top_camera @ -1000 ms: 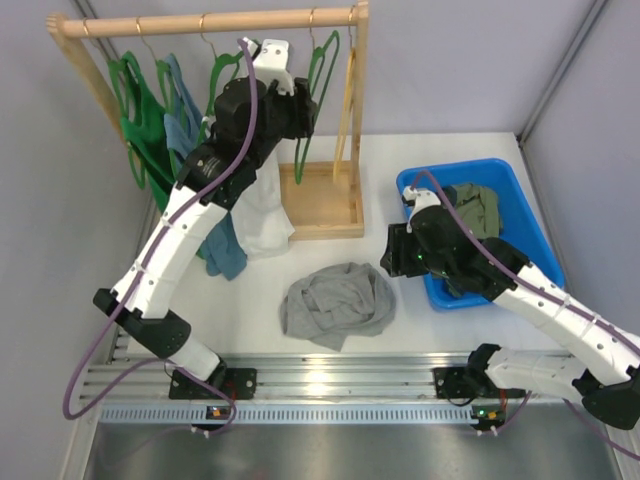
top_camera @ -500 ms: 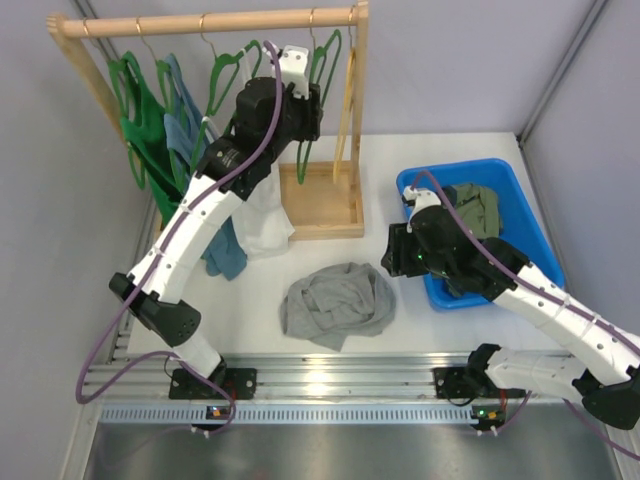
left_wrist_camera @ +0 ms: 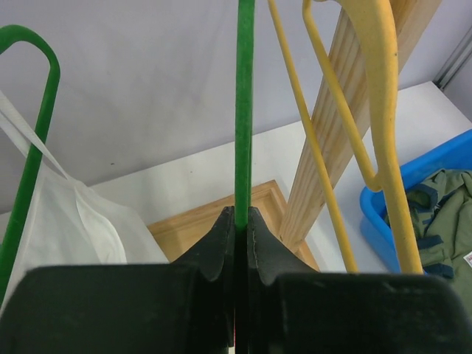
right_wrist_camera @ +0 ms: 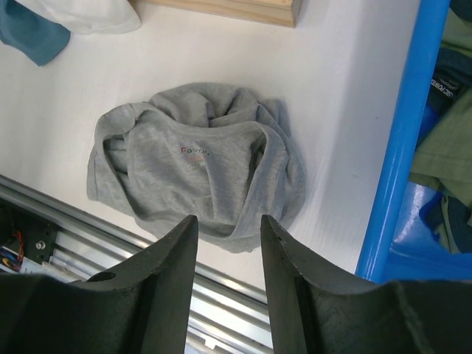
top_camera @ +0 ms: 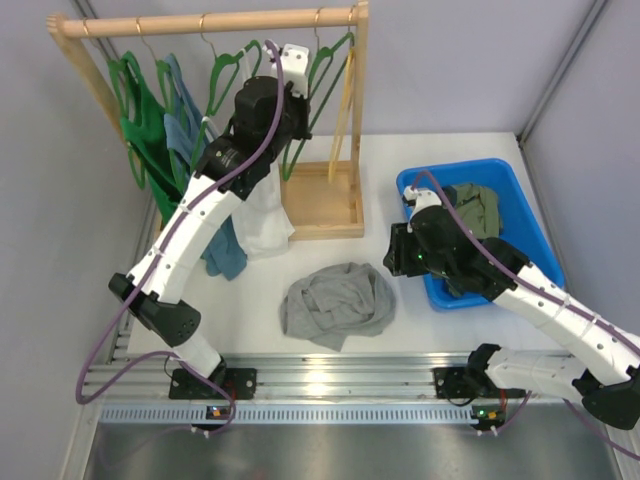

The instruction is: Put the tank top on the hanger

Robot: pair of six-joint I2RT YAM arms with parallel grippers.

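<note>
The tank top (top_camera: 338, 303) is light grey and lies crumpled on the white table; the right wrist view shows it (right_wrist_camera: 199, 158) just ahead of that gripper's fingers. The hanger (top_camera: 330, 55) is thin and bright green and hangs from the wooden rail. One thin green bar of it (left_wrist_camera: 244, 110) runs straight up from between the jaws of my left gripper (left_wrist_camera: 241, 214), which is shut on it. My left gripper (top_camera: 303, 112) is raised at the rack. My right gripper (right_wrist_camera: 227, 221) hovers open over the table, right of the tank top, holding nothing.
The wooden rack (top_camera: 205, 20) also carries a yellow hanger (left_wrist_camera: 383, 110), a white tank top (left_wrist_camera: 74, 221), green garments (top_camera: 140, 120) and a blue one (top_camera: 225, 250). A blue bin (top_camera: 520, 185) with an olive-green garment (top_camera: 478, 208) stands at the right.
My left gripper moved right along the rack and shut on the green hanger, which now swings aslant. The right arm stayed in place, its jaws narrowing slightly.
</note>
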